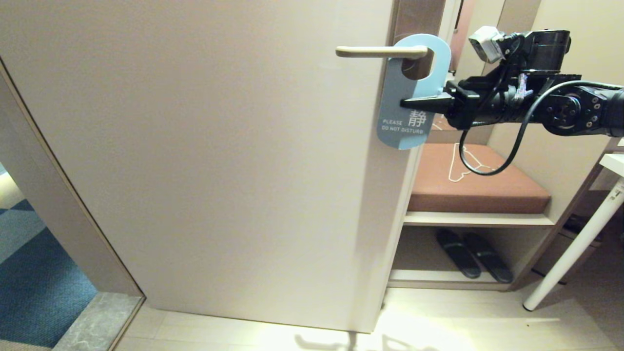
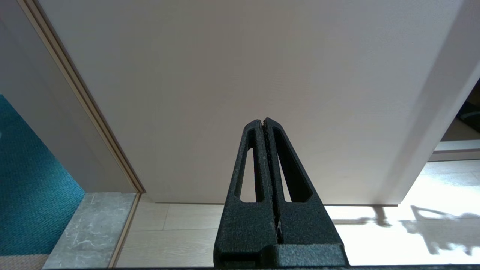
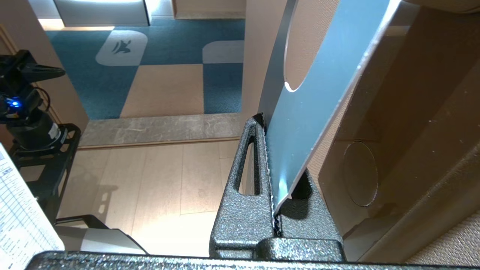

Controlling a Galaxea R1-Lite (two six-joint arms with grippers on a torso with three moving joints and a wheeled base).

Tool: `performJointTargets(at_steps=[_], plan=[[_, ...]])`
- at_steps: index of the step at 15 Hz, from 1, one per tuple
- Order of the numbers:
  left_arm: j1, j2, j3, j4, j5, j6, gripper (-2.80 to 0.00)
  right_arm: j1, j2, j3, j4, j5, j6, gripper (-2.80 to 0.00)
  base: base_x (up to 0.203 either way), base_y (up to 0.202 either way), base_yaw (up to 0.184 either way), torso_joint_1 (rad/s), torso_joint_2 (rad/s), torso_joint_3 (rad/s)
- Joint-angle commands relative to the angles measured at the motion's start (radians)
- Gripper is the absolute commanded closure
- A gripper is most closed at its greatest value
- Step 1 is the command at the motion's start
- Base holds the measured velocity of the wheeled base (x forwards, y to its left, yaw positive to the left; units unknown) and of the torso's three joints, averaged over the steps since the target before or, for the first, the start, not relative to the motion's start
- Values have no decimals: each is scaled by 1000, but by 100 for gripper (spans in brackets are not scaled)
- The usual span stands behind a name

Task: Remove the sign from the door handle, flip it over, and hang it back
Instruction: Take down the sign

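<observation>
- The sign (image 1: 413, 97) is showing pale blue with white lettering.
- The door handle (image 1: 380, 51) is looking matte beige.
- The right pincer (image 1: 407, 103) is appearing black.
- The carpet (image 1: 34, 282) is displaying blue-and-beige blocks.

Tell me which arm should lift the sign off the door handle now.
Right. Its tool is already shut on the sign, which hangs on the door handle. The left tool is shut, low by the door.

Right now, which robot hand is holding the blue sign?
The right hand. It is pinched shut on the sign, which hangs on the door handle. The left hand is shut on nothing, low by the door.
</observation>
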Motion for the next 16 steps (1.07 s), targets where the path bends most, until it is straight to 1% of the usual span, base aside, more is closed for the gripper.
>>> performJointTargets(at_steps=[1, 5, 8, 10, 13, 14, 16], plan=[[0, 2, 0, 0, 0, 1, 0, 1, -7, 3, -3, -6, -2, 0, 0, 0, 0, 0, 0, 0], [0, 2, 0, 0, 0, 1, 0, 1, -23, 2, -3, -47, 0, 0, 0, 0, 0, 0, 0, 0], [0, 2, 0, 0, 0, 0, 0, 1, -44, 5, -1, -51, 2, 0, 0, 0, 0, 0, 0, 0], [0, 2, 0, 0, 0, 1, 0, 1, -52, 9, -2, -76, 1, 0, 0, 0, 0, 0, 0, 0], [0, 2, 0, 0, 0, 1, 0, 1, -73, 24, 0, -84, 3, 0, 0, 0, 0, 0, 0, 0], [0, 2, 0, 0, 0, 0, 0, 2, -78, 32, -1, -96, 2, 0, 0, 0, 0, 0, 0, 0], [0, 2, 0, 0, 0, 0, 0, 17, -94, 57, -1, -150, 2, 0, 0, 0, 0, 0, 0, 0]])
